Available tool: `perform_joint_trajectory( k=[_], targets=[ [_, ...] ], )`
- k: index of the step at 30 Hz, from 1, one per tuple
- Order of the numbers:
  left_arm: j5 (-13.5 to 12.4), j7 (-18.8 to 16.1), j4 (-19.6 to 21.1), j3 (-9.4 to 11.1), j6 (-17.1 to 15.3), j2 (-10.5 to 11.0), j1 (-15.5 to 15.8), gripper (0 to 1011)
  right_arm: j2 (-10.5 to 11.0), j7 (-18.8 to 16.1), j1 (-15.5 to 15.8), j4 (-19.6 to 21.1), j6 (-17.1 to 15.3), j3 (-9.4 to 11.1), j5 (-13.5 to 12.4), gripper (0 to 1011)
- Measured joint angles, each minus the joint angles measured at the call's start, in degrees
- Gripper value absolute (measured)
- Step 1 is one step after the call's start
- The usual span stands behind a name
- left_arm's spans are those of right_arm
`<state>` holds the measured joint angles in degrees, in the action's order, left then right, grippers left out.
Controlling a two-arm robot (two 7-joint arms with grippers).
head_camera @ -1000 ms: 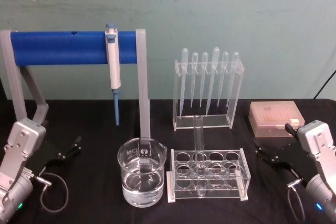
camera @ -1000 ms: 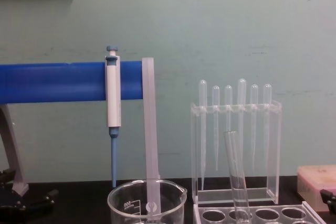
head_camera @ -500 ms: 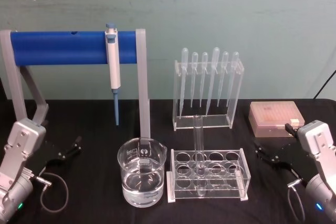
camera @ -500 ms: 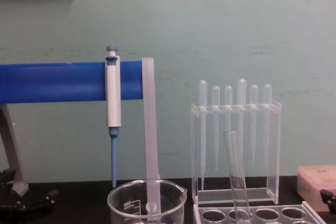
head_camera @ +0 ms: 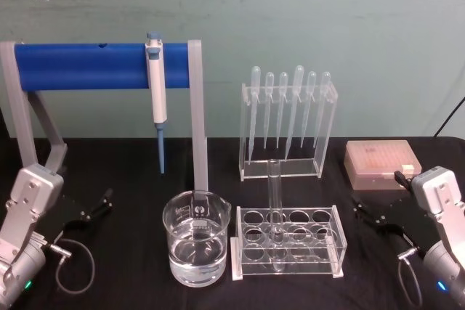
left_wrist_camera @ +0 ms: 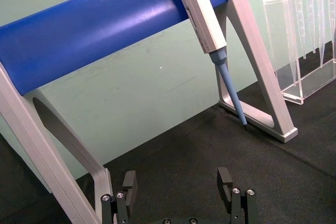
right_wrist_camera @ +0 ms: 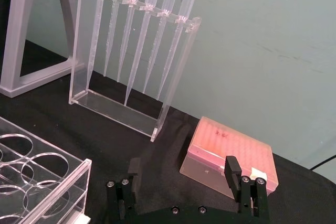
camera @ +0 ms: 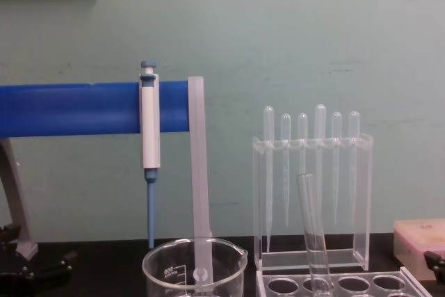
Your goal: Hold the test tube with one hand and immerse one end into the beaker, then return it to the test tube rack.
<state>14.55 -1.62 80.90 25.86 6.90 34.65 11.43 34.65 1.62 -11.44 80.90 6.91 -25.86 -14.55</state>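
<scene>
Black tabletop (head_camera: 123, 176), green wall (head_camera: 327, 19), test tube (head_camera: 275, 192) racked

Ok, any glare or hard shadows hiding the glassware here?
Head view: even light, no strong glare; the test tube and beaker outlines read against the black table. Chest view: the test tube overlaps the clear pipette rack behind it, so its edges are faint. Wrist views: left gripper and right gripper unshadowed, jaws apart.
</scene>
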Motion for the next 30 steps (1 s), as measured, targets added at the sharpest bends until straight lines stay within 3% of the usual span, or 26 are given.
perform_joint_trajectory(
  k=[8, 13, 18, 22, 26, 30],
  targets=[
    [0.0, 0.0, 0.0, 0.0, 0.0, 0.0, 0.0, 1000, 0.0, 0.0, 0.0, 0.0, 0.0, 0.0, 0.0, 1002],
    [0.0, 0.0, 0.0, 0.0, 0.0, 0.0, 0.0, 1000, 0.9, 0.2, 2.3, 2.2, 0.0, 1.2, 0.7, 1000],
    [0.0, 0.0, 0.0, 0.0, 0.0, 0.0, 0.0, 1000, 3.5, 1.1, 7.2, 8.0, 0.1, 3.2, 1.2, 1000],
    [0.0, 0.0, 0.0, 0.0, 0.0, 0.0, 0.0, 1000, 7.2, 1.3, 13.0, 15.5, 0.1, 5.5, 1.0, 1002],
    [0.0, 0.0, 0.0, 0.0, 0.0, 0.0, 0.0, 1000, 9.0, -0.4, 15.8, 20.2, -0.2, 6.6, 0.1, 1000],
    [0.0, 0.0, 0.0, 0.0, 0.0, 0.0, 0.0, 1000, 8.8, -3.9, 15.7, 23.0, -1.2, 6.5, -2.5, 1002]
  ],
)
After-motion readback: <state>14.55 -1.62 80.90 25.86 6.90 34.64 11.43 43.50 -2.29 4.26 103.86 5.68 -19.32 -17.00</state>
